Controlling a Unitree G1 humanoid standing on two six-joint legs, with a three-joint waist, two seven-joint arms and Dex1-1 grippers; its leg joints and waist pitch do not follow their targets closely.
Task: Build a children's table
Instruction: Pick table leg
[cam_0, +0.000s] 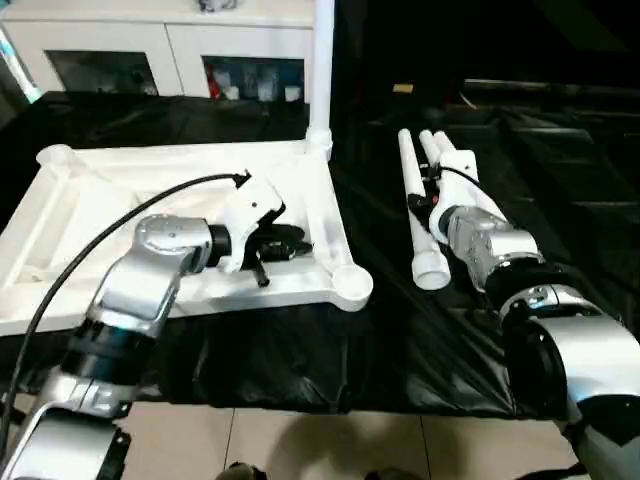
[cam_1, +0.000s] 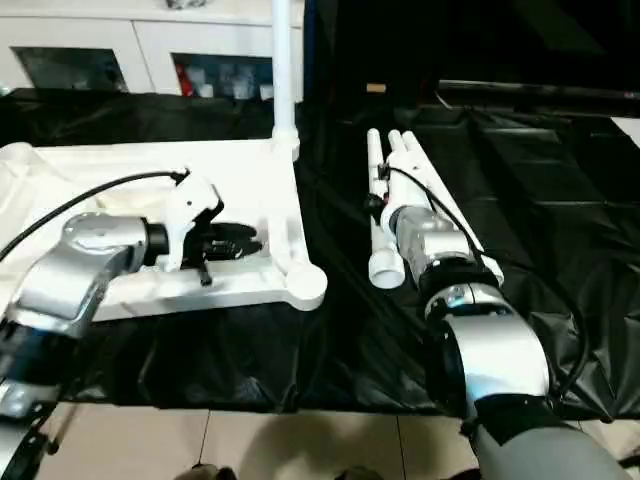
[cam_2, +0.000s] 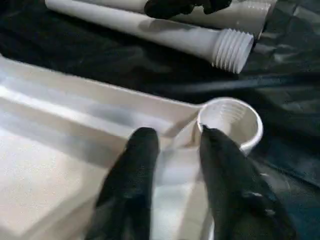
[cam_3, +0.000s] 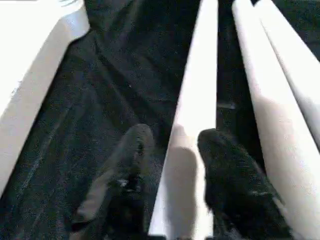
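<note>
Black sheeting (cam_0: 300, 350) covered bench; white cabinet (cam_0: 170, 50) behind. Tabletop (cam_0: 120, 215) lay underside up on my left, one leg (cam_0: 322, 60) already upright in far corner socket. Three loose legs (cam_0: 420, 200) lay beside it on my right. Left gripper (cam_2: 175, 150) had fingers parted, straddling rim rib near empty near socket (cam_2: 235, 122). Right gripper (cam_3: 172, 160) had fingers apart either side of nearest loose leg, not clamped. Judged step: picking second leg. Next: close on leg, lift, bring threaded end to near socket, screw in.
</note>
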